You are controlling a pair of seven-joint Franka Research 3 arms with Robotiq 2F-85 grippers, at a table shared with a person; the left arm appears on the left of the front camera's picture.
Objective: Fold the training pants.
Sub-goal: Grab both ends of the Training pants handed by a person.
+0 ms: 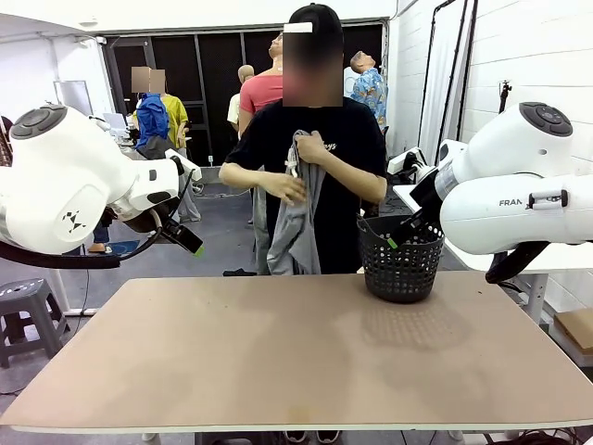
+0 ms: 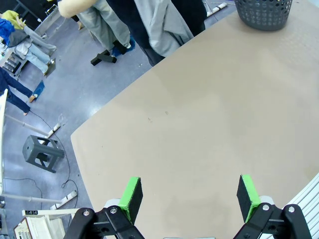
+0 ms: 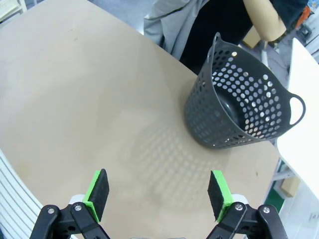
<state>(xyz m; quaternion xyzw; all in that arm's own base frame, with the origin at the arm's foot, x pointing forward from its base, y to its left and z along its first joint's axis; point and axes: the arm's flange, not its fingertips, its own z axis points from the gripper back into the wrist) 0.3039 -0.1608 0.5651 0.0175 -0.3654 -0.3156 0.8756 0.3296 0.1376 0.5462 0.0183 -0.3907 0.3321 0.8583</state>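
A person at the far side of the table holds the light grey training pants (image 1: 298,222) bunched against the chest with both hands; they hang down past the table's far edge. The same pants (image 2: 162,22) appear at the top of the left wrist view, and their hem (image 3: 172,22) at the top of the right wrist view. My left gripper (image 2: 189,196) hangs open above the bare tabletop, well short of the pants. My right gripper (image 3: 159,191) is open too, above the table beside the basket, with nothing between its fingers.
A black mesh basket (image 1: 400,260) stands empty at the table's far right, close to my right arm. The brown tabletop (image 1: 296,352) is bare. A grey stool (image 1: 23,311) stands on the floor at the left; other people are farther back.
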